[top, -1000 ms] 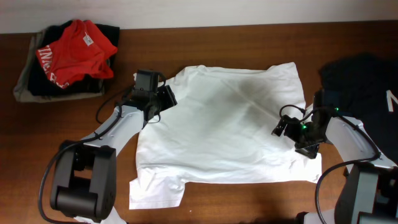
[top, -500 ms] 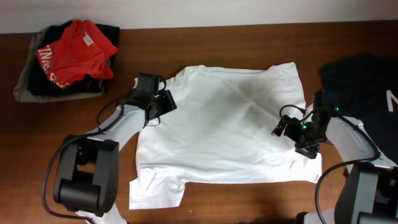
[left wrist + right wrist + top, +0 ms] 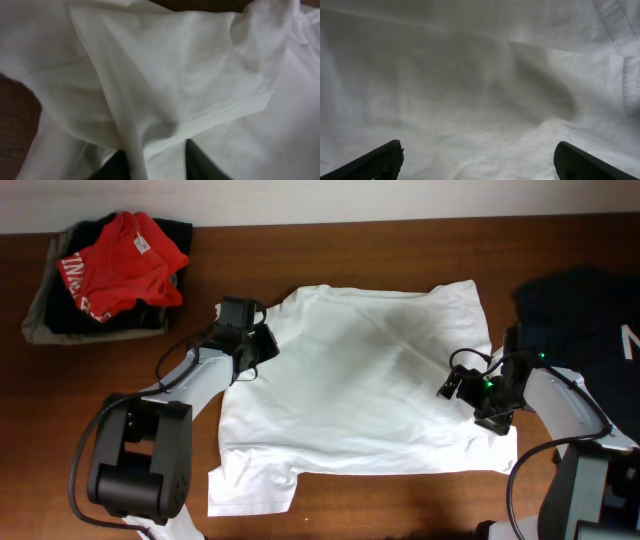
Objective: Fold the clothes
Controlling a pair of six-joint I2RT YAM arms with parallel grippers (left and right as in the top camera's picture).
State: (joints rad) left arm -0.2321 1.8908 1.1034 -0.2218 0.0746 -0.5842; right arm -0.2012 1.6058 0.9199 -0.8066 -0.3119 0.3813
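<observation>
Puckering thin, soft white T-shirt (image 3: 370, 380)

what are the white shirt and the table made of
The white T-shirt: thin, soft matte knit, probably cotton; it drapes in loose creases and shows stitched hems. The table: reddish-brown wood or wood-look laminate, judging by its faint grain.

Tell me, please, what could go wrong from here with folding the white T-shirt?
1. The left gripper is closing on only a thin ridge of the white T-shirt beside a stitched hem, so the cloth may slip out when lifted.
2. The right gripper stands open over flat cloth; closing there may catch nothing.
3. The black garment lies close to the right arm and might get dragged.
</observation>
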